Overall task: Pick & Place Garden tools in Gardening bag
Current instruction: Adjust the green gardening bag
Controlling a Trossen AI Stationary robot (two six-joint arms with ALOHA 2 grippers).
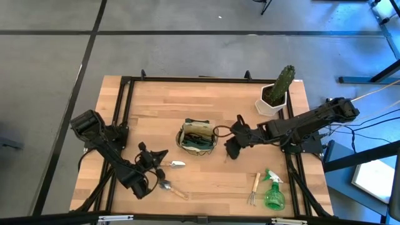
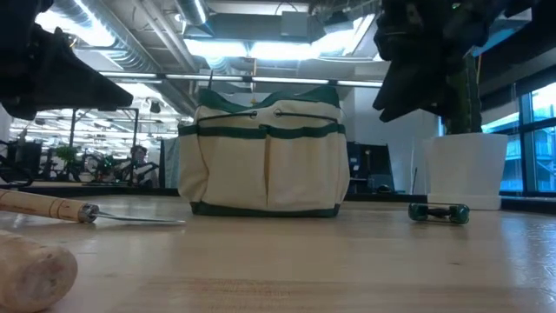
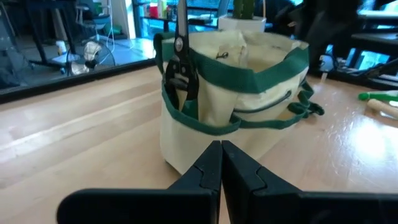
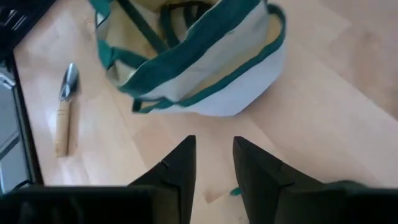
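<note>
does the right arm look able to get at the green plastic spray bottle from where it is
Probably yes: the green plastic spray bottle lies on bare wood near the right gripper, with only the wooden-handled hand fork beside it.

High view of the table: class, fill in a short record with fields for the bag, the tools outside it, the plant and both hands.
bag: gardening bag mid-table, pruners in a side pocket
tools left of bag: trowel; a second wooden-handled tool
tools right of bag: hand fork, spray bottle
plant: cactus in white pot, far right corner
left hand: shut, empty, beside trowel
right hand: open, empty, right of bag
</note>
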